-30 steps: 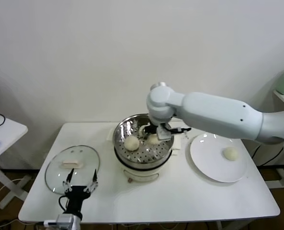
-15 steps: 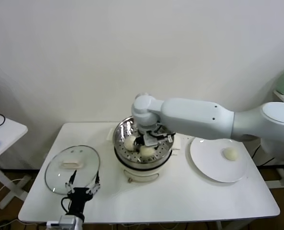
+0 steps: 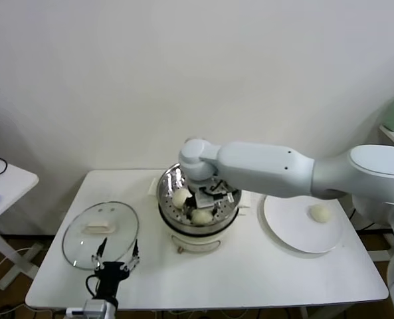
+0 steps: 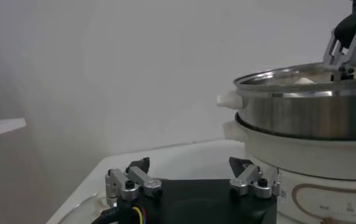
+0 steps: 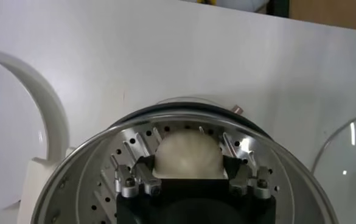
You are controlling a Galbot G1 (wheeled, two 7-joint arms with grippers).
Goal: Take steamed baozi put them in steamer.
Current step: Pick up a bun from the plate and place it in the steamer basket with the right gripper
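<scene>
The steamer (image 3: 167,189) stands mid-table, a shiny steel pot on a white base. My right gripper (image 3: 206,201) reaches down into it and is shut on a cream-white baozi (image 3: 202,216). In the right wrist view the baozi (image 5: 187,152) sits between the two fingers (image 5: 142,173) just over the perforated tray (image 5: 92,189). A second baozi (image 3: 181,197) lies in the steamer beside it. One more baozi (image 3: 320,212) lies on the white plate (image 3: 293,229). My left gripper (image 3: 117,251) is open and empty, low at the table's front left.
The round glass lid (image 3: 84,229) lies flat on the table left of the steamer, just behind my left gripper. In the left wrist view the steamer (image 4: 305,112) rises to one side of the open left gripper (image 4: 190,170). A small side table (image 3: 0,183) stands at the far left.
My right gripper has moved with its baozi from the steamer's back right towards its front middle and lowered it. The left gripper has shifted slightly.
</scene>
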